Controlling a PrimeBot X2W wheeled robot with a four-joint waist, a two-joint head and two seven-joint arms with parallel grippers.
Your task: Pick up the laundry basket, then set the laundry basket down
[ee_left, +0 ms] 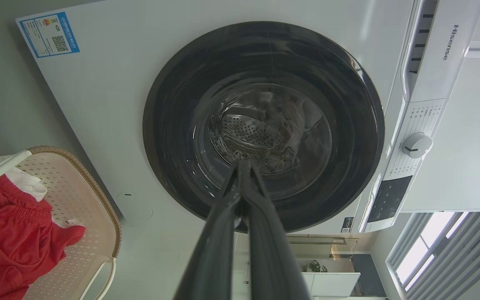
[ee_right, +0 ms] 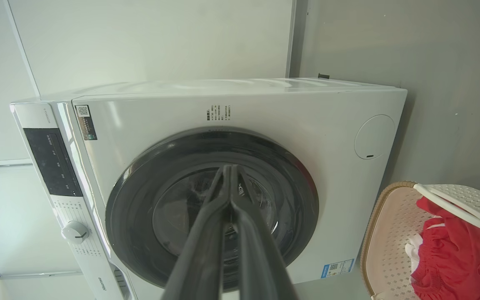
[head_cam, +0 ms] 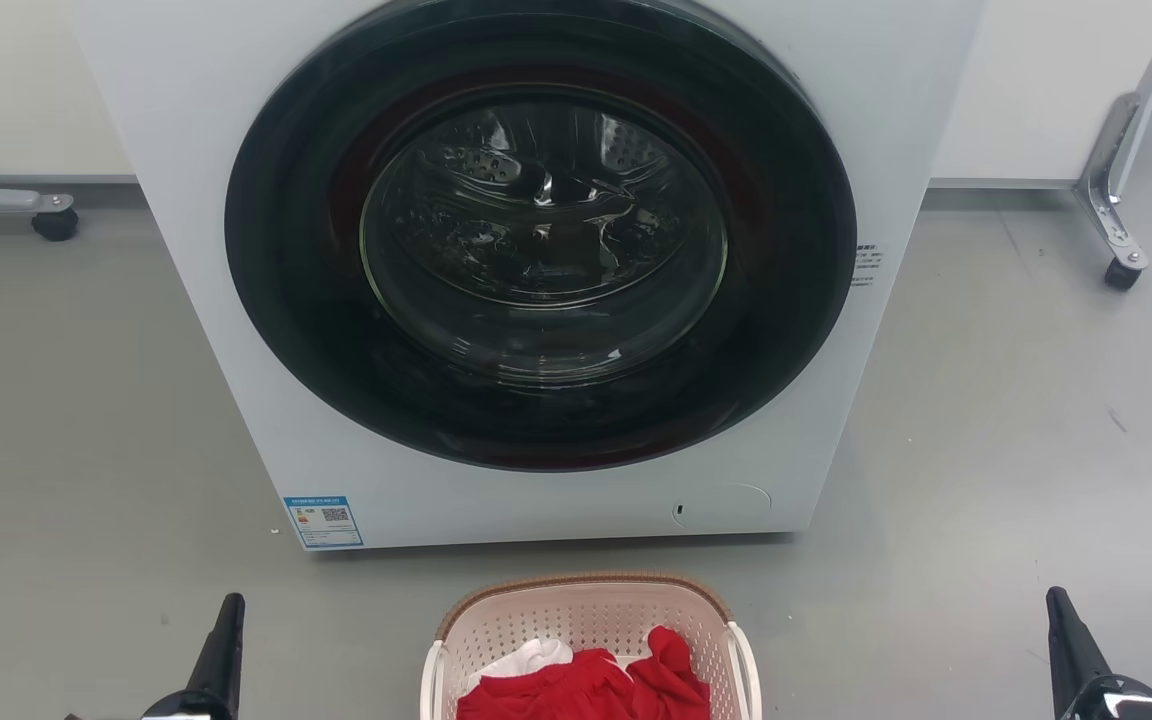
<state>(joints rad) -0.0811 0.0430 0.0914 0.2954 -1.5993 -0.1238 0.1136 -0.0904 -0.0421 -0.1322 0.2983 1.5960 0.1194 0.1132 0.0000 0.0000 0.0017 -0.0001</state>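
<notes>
The laundry basket (head_cam: 576,615) sits on the grey floor (head_cam: 86,400) just in front of the washer (head_cam: 896,150), between our two grippers and apart from both. Red clothes (head_cam: 586,690) and a bit of white cloth (head_cam: 531,655) lie heaped inside it. Our left gripper (ee_left: 244,166) hangs off to the basket's left, its two dark fingers pressed together at the tips with nothing between them. Our right gripper (ee_right: 228,168) hangs off to the right, likewise closed and empty. Both point toward the washer's round dark door (head_cam: 536,250), which is closed.
</notes>
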